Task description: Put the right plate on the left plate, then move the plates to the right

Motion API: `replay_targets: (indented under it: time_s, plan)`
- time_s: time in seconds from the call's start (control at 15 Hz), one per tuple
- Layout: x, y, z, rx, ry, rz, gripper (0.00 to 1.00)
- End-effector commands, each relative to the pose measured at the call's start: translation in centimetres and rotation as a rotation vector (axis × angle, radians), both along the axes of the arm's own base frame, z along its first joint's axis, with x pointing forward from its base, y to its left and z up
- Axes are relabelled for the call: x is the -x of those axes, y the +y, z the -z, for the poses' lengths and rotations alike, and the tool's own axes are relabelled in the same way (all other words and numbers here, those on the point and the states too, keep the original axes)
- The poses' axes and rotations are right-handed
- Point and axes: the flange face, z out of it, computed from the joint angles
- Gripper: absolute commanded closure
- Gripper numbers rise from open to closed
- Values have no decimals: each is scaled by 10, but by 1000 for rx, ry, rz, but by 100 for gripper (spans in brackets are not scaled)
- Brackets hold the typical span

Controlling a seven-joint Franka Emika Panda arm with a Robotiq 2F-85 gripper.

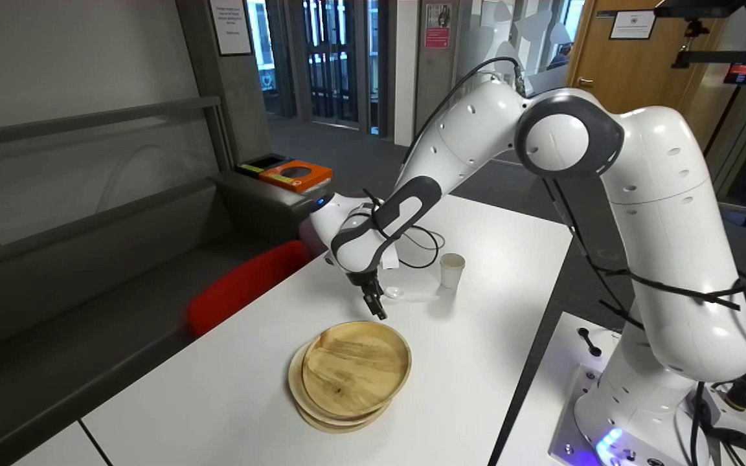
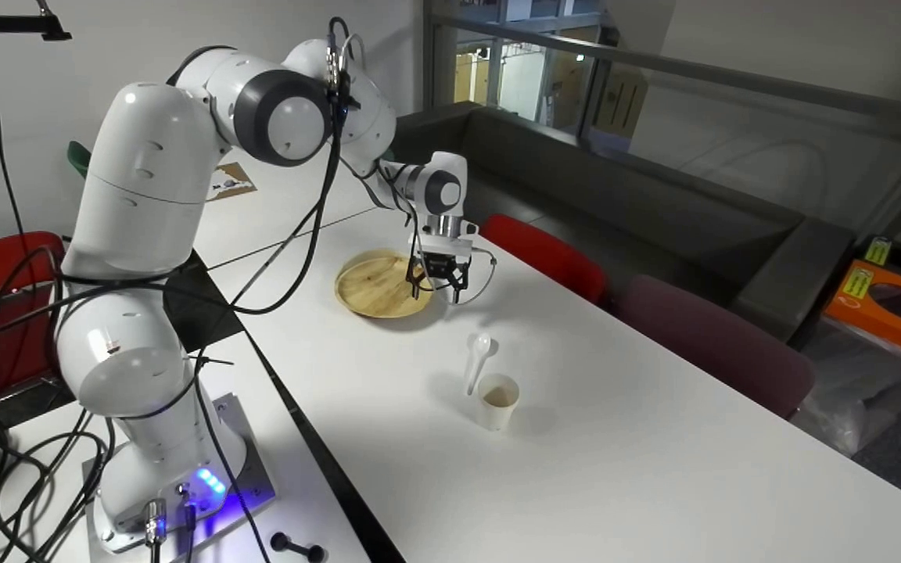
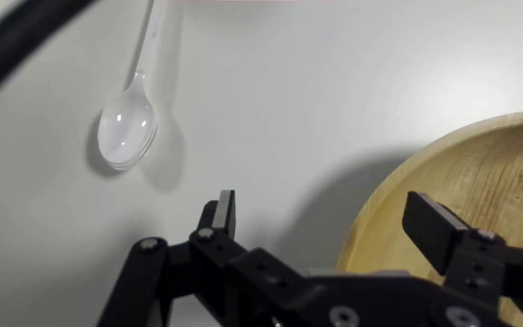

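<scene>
One step of two looks done: the smaller, deep, round light-wood dish (image 1: 357,370) sits off-centre on the larger, flat light-wood plate (image 1: 297,382), both near the white plastic spoon (image 3: 126,125). Our black gripper (image 3: 320,195) is spread, empty, lined up across the dish's rim, spoon side. We judge the rightward move remains.

White table (image 2: 615,438), stacked plates (image 1: 357,369), spoon (image 3: 127,122), cup (image 1: 452,270)
</scene>
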Motion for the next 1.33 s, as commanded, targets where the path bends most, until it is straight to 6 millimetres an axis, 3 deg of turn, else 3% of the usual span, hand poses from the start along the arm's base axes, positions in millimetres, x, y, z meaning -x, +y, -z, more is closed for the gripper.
replay_targets:
  time_s: [0.0,0.47,0.93,1.27]
  plan:
    - [20,-10,-9,-47,31,-29,0]
    - [45,-22,12,3,125,-55,0]
    - [57,18,46,63,190,-107,0]
    - [63,40,55,8,194,-100,0]
